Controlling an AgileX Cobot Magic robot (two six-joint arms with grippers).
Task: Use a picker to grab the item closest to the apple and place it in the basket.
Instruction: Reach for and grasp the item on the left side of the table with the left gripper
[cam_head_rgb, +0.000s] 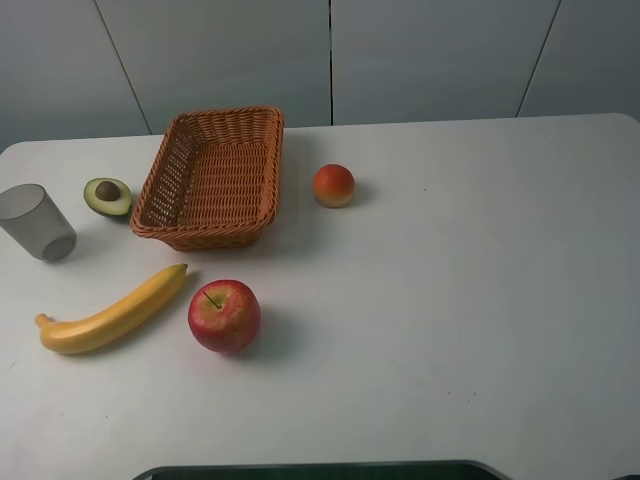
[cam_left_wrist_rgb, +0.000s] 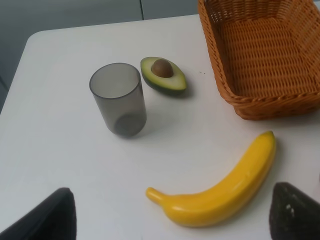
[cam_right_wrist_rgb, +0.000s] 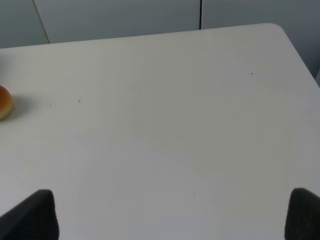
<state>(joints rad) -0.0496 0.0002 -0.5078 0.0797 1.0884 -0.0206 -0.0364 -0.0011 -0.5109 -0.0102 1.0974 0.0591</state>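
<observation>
From the high camera, the apple (cam_head_rgb: 224, 315) sits on the worktop (cam_head_rgb: 470, 290) in front of the basket (cam_head_rgb: 225, 113). The banana (cam_head_rgb: 113, 311) lies with its tip just beside the apple, nearer than the orange fruit (cam_head_rgb: 333, 185), so I judge the banana to be my target. Neither arm shows here.

On the left wrist camera, the left pincer (cam_left_wrist_rgb: 175, 214) is spread wide and empty, hanging over the banana (cam_left_wrist_rgb: 220, 187), with the cup (cam_left_wrist_rgb: 119, 99), avocado (cam_left_wrist_rgb: 163, 75) and basket (cam_left_wrist_rgb: 260, 107) beyond.

On the right wrist camera, the right pincer (cam_right_wrist_rgb: 167, 215) is also released, over bare worktop.

Nothing is grabbed yet. Next I'd lower the left pincer, close across the banana's middle, then lift it clear of the basket's rim.
</observation>
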